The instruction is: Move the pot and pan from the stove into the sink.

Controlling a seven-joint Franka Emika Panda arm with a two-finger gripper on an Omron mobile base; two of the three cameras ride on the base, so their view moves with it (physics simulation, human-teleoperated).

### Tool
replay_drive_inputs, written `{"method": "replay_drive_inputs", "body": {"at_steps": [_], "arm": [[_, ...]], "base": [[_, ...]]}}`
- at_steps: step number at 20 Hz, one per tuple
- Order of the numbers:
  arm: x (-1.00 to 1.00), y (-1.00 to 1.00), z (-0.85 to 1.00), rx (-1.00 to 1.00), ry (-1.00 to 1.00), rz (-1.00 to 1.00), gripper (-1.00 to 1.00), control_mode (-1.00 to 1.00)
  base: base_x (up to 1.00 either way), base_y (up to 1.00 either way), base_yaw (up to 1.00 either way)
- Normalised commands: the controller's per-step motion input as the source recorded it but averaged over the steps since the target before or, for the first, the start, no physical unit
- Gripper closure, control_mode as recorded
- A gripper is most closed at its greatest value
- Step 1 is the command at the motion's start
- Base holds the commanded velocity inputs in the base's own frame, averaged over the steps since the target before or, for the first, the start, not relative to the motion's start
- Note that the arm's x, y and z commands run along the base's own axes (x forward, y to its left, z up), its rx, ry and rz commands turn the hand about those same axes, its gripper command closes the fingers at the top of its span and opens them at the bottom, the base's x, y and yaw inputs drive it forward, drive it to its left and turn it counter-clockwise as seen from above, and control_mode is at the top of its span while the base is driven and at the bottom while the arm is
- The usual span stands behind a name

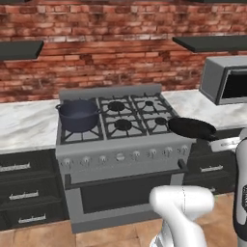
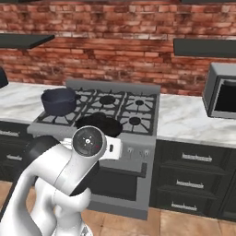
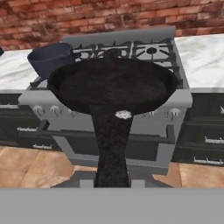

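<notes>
Since the pan (image 3: 111, 85) is a stiff, shallow black piece, probably light but lever-heavy at the bowl, its thin handle looks like the sensible hold, and the gripper (image 3: 112, 181) is closed on that handle (fingertips hidden beneath it). It hangs lifted off the stove (image 1: 120, 154), at the front right corner, while the pot (image 1: 78, 115) sits on the front left burner.
</notes>
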Motion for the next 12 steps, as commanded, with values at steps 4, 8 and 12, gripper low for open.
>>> {"method": "replay_drive_inputs", "body": {"at_steps": [4, 8, 12], "arm": [[0.00, 0.00, 0.00, 0.00, 0.00, 0.00, 1.00, 1.00], [0.00, 0.00, 0.00, 0.00, 0.00, 0.00, 1.00, 1.00], [0.00, 0.00, 0.00, 0.00, 0.00, 0.00, 1.00, 1.00]], "base": [[-0.12, -0.01, 0.00], [-0.04, -0.04, 0.00], [0.05, -0.22, -0.37]]}}
